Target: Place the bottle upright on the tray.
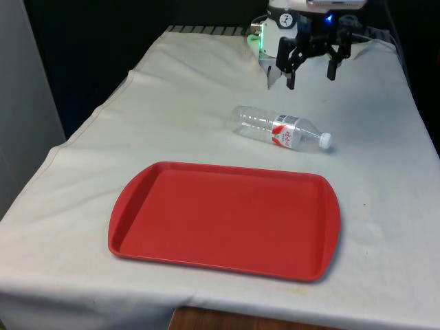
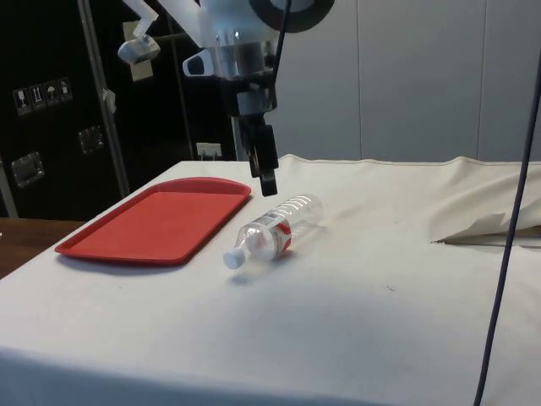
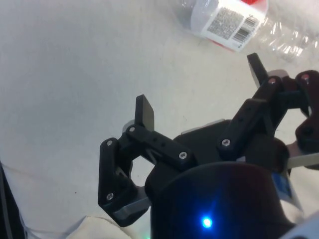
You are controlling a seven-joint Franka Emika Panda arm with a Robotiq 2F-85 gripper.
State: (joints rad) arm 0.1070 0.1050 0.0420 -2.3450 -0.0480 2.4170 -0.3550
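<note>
While the bottle (image 1: 282, 128) is lying flat on its side on the white cloth (image 1: 82, 179), the task is sitting at its very first step, the approach; nothing is being grasped yet. The gripper (image 1: 311, 71) is hanging in the air above and beyond the bottle, fingers spread wide apart, holding nothing and touching nothing; in the wrist view both fingertips (image 3: 145, 110) are showing bare cloth between them, with the bottle's label end (image 3: 227, 20) lying ahead of them. The bottle is clear plastic with a red-and-white label and a white cap (image 1: 326, 140); the cap is pointing toward the front view's right; in the side view the cap end (image 2: 233, 259) is facing the camera and the base is pointing away. The red tray (image 1: 227, 218) is lying near the bottle, not touching it, with nothing on it.

Judging from this, the next move is calling for coming down over the bottle's body, lining the open fingers across its width, closing on it, then lifting and tipping it so the base is facing down before setting it on the tray; thin clear plastic is probably going to flex or roll under the pinch.
</note>
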